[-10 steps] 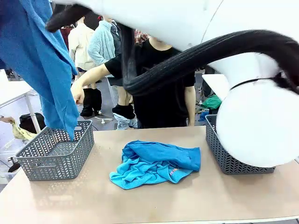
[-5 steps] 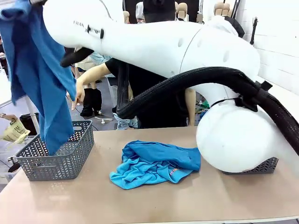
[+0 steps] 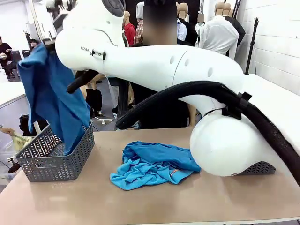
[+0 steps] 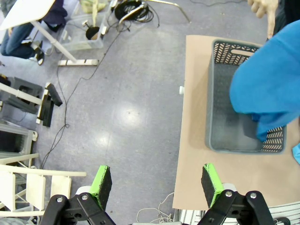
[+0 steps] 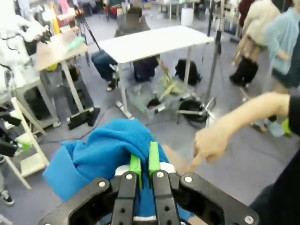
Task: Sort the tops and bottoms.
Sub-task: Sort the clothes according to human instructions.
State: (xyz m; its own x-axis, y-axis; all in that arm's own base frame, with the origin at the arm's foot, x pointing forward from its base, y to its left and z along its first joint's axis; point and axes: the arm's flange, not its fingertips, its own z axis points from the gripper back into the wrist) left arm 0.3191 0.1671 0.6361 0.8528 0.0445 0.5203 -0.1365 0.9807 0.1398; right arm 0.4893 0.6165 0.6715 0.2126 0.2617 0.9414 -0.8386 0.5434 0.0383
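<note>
A medium blue top (image 3: 51, 93) is held pinched in the closed right gripper (image 5: 144, 165), its lower end hanging into the grey basket (image 3: 51, 171) at the table's (image 3: 140, 204) left end. The left gripper (image 4: 157, 180) is spread wide, empty, over the floor (image 4: 117, 117). More tops (image 3: 157, 165) are heaped mid-table. Released here, the cloth could be left draped over the rim, since it hangs near a corner
</note>
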